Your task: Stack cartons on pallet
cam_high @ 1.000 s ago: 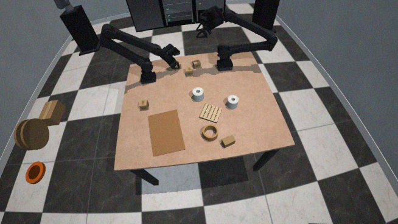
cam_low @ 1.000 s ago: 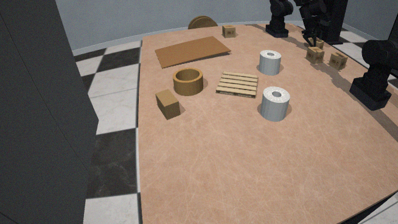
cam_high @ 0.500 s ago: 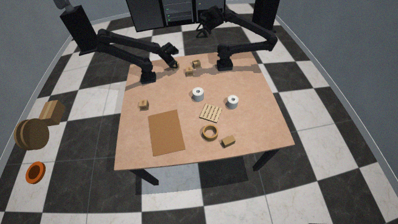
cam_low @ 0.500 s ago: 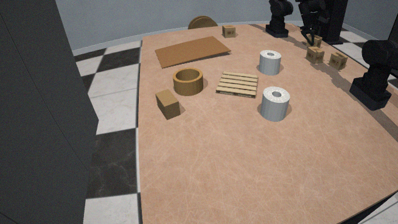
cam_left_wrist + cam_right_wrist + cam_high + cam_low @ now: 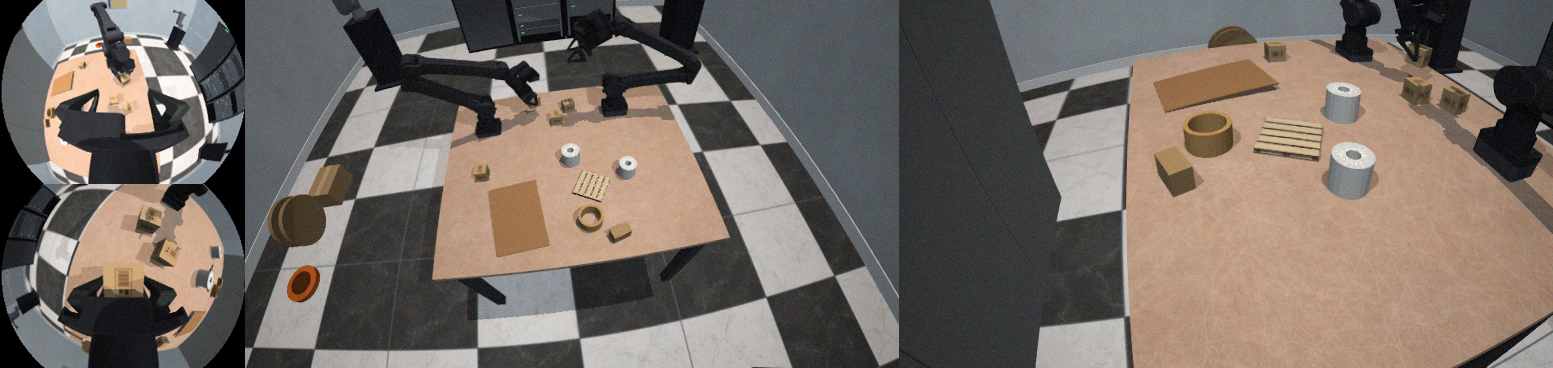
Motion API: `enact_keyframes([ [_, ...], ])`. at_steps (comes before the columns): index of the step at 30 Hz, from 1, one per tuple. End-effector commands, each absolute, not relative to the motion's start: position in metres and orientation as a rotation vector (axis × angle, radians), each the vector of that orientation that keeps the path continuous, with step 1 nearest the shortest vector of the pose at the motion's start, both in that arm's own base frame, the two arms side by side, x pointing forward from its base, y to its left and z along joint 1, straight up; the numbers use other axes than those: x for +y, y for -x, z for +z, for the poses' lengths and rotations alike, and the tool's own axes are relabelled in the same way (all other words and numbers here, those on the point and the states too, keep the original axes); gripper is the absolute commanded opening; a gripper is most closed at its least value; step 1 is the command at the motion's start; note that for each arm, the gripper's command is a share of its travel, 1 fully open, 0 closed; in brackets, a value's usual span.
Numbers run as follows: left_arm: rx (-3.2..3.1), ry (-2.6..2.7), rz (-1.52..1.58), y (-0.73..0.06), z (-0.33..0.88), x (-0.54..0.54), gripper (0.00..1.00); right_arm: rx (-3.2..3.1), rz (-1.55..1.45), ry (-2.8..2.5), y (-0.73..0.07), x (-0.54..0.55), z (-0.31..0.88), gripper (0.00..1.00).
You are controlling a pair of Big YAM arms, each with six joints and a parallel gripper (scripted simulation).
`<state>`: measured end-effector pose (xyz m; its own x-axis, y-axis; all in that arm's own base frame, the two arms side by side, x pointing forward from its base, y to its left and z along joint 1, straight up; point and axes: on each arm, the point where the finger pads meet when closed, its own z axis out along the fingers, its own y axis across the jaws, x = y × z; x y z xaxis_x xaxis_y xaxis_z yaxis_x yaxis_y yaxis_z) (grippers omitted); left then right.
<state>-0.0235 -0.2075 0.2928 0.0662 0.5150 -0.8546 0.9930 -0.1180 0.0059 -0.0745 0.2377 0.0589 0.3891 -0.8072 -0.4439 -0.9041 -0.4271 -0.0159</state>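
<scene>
Carton gripped beside its neighbours

My right gripper (image 5: 533, 99) (image 5: 1408, 46) (image 5: 124, 80) (image 5: 123, 275) is closed on a cube-shaped carton (image 5: 1421, 56) (image 5: 125, 79) (image 5: 123, 272), one finger at either side, probably so I can tip it and read its underside; I can't tell whether it's lifted. Ahead of my fingertips sit the inner carton (image 5: 556, 118) (image 5: 1416, 90) (image 5: 113, 98) (image 5: 165, 253) and edge carton (image 5: 568, 104) (image 5: 1455, 100) (image 5: 128, 108) (image 5: 149, 220). Well away, the slatted pallet (image 5: 579, 182) (image 5: 1286, 149) bears no column. My left gripper (image 5: 576, 54) (image 5: 123, 91) hangs wide open, leaving room
</scene>
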Motion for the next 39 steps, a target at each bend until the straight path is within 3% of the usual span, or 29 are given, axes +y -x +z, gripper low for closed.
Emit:
enact_keyframes([
  [1,1.515,-1.699,-0.964,0.024,0.298,-0.208,1.00,1.440,0.552,2.377,0.059,0.293,0.104,0.50],
  [8,1.515,-1.699,-0.964,0.024,0.298,-0.208,1.00,1.567,0.458,2.336,-0.066,0.382,0.126,0.50],
  [10,1.515,-1.699,-0.964,0.024,0.298,-0.208,1.00,1.567,0.458,2.336,-0.066,0.382,0.126,0.50],
  [25,1.565,-1.591,-0.945,0.006,0.316,-0.214,1.00,1.517,0.556,2.369,-0.336,0.449,0.104,0.50],
  [39,1.845,-1.092,-0.643,-0.114,0.324,-0.207,1.00,1.494,0.604,2.354,-0.412,0.442,0.078,0.50],
])
